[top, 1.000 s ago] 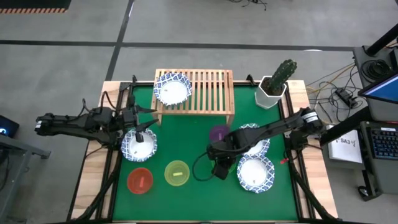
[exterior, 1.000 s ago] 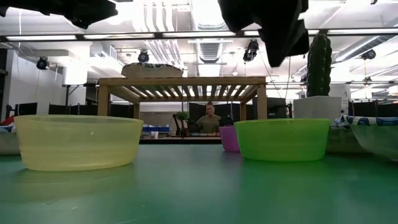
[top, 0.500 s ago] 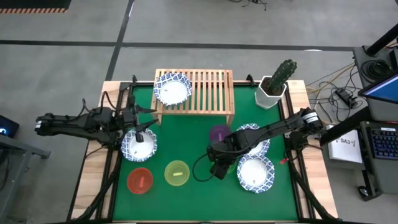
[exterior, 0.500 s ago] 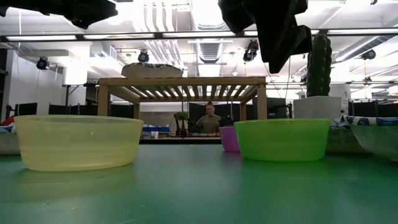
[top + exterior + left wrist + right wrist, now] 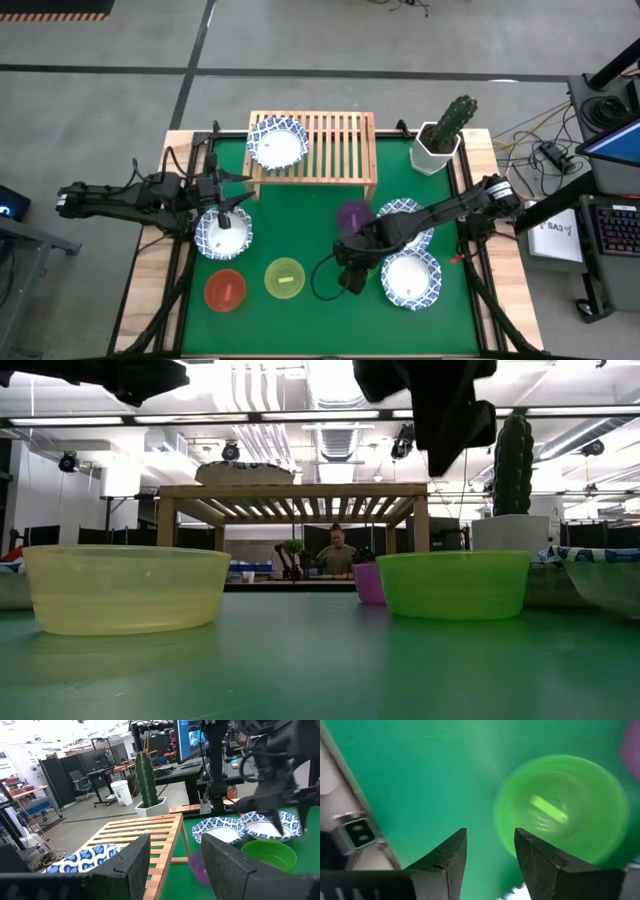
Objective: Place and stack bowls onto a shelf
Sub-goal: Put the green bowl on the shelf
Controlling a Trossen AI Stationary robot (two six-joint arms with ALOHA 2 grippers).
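right hand (image 5: 352, 283) hangs open and empty over the green bowl (image 5: 560, 805); only one white bowl (image 5: 277, 144) sits on the shelf (image 5: 340, 150), at eleven o'clock.

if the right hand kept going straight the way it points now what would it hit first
Most likely the green bowl: the right hand is open and points down at the table, with the bowl's near rim just past its fingertips. Depth is unclear, so it might graze the rim or touch the green mat beside it.
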